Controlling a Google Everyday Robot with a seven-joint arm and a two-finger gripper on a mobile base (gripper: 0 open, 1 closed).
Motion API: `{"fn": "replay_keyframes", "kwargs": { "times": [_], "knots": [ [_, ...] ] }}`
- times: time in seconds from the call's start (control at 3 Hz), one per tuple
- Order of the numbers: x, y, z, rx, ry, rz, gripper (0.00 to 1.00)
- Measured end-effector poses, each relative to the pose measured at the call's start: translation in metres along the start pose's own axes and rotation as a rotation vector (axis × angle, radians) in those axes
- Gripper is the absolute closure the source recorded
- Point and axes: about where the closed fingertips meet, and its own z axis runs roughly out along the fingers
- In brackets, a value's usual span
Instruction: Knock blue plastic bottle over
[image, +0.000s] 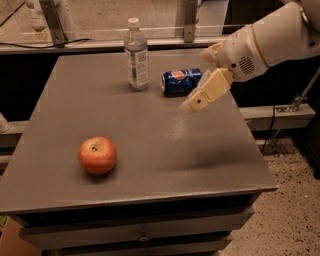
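Observation:
The blue plastic bottle (136, 56) stands upright at the back of the grey table (140, 150), clear with a white cap and pale label. My gripper (199, 102) hangs above the table's right side, to the right of the bottle and just in front of the dark blue soda can (181, 81). It is well apart from the bottle. The white arm (270, 42) reaches in from the upper right.
The soda can lies on its side just right of the bottle. A red apple (97, 155) sits near the table's front left. A rail and glass barrier run behind the table. Speckled floor lies to the right.

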Motion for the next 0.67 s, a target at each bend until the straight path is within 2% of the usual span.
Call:
{"fn": "replay_keyframes", "kwargs": {
  "times": [0.33,0.67],
  "knots": [
    [0.0004,0.0001,-0.0003,0.002,0.003,-0.001,0.0],
    [-0.0037,-0.0049,0.0081,0.002,-0.029,-0.011,0.0]
  ]
}}
